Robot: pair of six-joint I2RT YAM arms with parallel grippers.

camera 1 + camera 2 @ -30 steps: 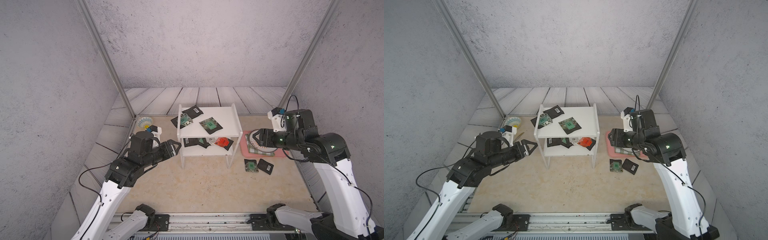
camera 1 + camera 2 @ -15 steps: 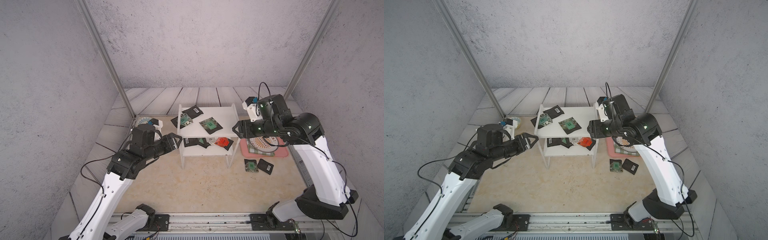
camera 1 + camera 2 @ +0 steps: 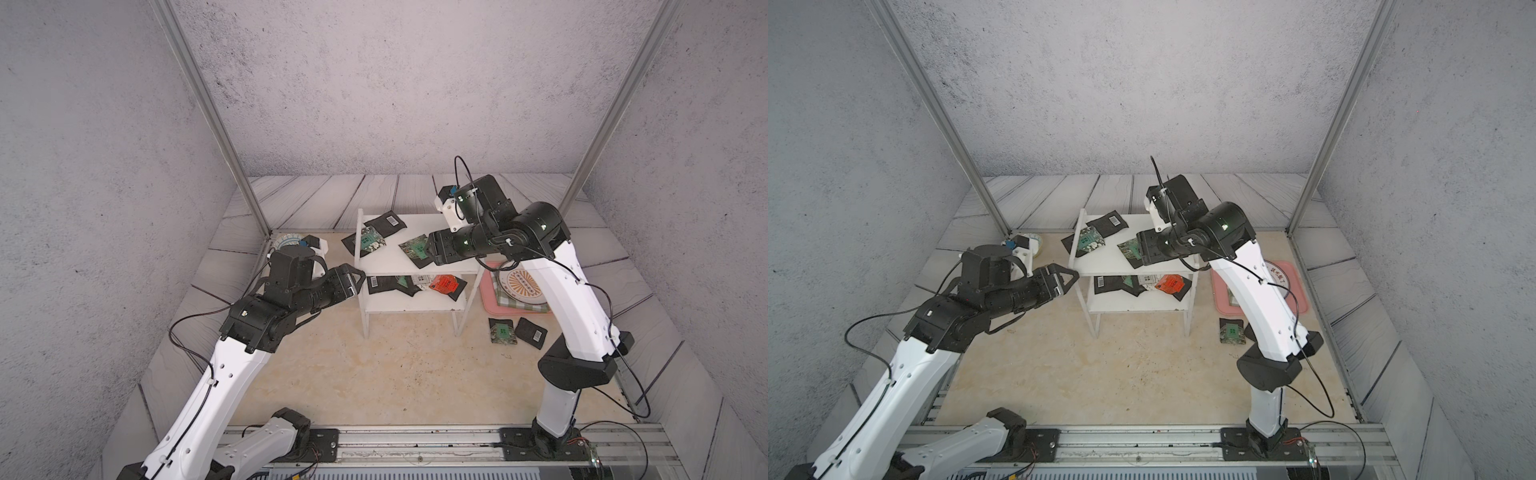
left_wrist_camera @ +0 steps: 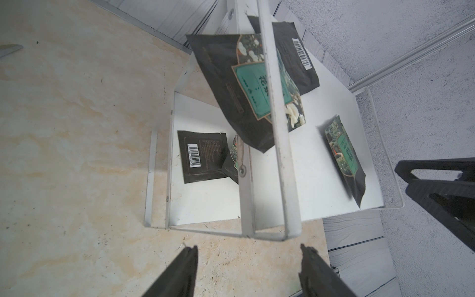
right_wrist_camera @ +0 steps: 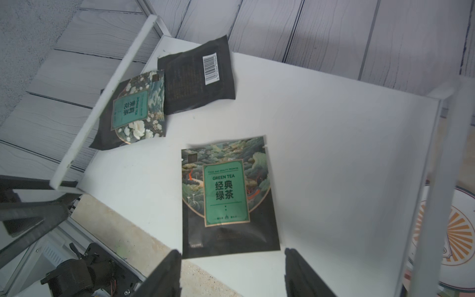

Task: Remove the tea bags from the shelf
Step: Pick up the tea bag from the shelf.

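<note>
Jaws of L gripper [image 4: 248, 247] and R gripper [image 5: 232, 252] are shown spread apart, nothing held. L is aimed at the shelf [image 3: 388, 259] from the bench side, just beside its side panel. R is set over the top board, tips flanking the near end of the green-tea sachet [image 5: 226, 195], not closed on it.

Bench [image 3: 395, 374]: 2 loose sachets [image 3: 502, 332] lie off the shelf, by the tray's front edge.

Shelf: most tea bags [image 3: 1113, 222] are left.
- Top board, 3: green-tea sachet mid-board, barcode sachet [image 5: 198, 77] at the far corner, floral sachet [image 5: 133, 113] poking out under the side rail.
- Lower board, approx. 4, overlapped, incl. a second barcode sachet [image 4: 203, 156] and the red-orange sachet [image 3: 445, 284].

Progress is judged early: 2 off, approx. 7 to go.

Pink tray [image 3: 485, 291], beside the shelf: checked cloth [image 3: 513, 303] and plate [image 3: 519, 284] only; no sachets are seen in it.
</note>
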